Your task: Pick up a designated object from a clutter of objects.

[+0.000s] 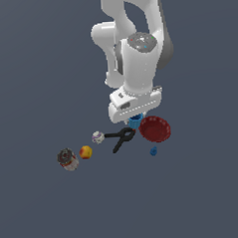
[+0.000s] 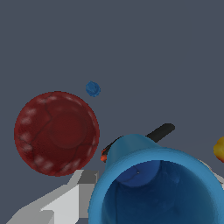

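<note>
Blue cup (image 2: 153,192) smooth, semi-gloss plastic-looking; red bowl (image 2: 57,133) glossy w/ mottled sheen.

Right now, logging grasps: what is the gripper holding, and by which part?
Apparently the blue cup, at its rim near a finger; the closure itself is not visible.

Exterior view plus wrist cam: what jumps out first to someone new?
The white robot arm dominates, reaching down over a small scatter of items. At its fingers sits the small bright blue round cup, which fills the lower right of the wrist view. Beside it lies the dark red round bowl.
</note>
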{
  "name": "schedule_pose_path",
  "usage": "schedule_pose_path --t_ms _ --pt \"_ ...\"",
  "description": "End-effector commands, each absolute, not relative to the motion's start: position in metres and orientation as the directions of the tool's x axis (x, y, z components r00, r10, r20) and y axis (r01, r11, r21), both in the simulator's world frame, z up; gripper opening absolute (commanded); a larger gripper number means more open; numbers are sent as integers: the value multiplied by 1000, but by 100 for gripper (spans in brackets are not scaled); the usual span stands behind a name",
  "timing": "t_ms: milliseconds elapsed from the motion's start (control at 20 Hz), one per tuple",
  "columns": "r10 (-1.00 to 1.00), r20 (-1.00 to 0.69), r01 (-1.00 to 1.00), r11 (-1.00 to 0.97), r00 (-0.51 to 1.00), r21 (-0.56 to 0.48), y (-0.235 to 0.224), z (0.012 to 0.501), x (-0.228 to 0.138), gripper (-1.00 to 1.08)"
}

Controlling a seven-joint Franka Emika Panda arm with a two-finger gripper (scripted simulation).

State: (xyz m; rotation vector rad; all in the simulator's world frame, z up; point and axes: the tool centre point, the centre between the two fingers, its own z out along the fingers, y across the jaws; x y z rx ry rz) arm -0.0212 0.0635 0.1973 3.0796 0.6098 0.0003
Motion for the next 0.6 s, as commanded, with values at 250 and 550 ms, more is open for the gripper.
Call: schedule_pose_path --t_ms 250,550 --pt "381 0 381 -925 925 2 102 255 13 -100" --pt "381 0 381 -925 925 1 128 292 37 -100"
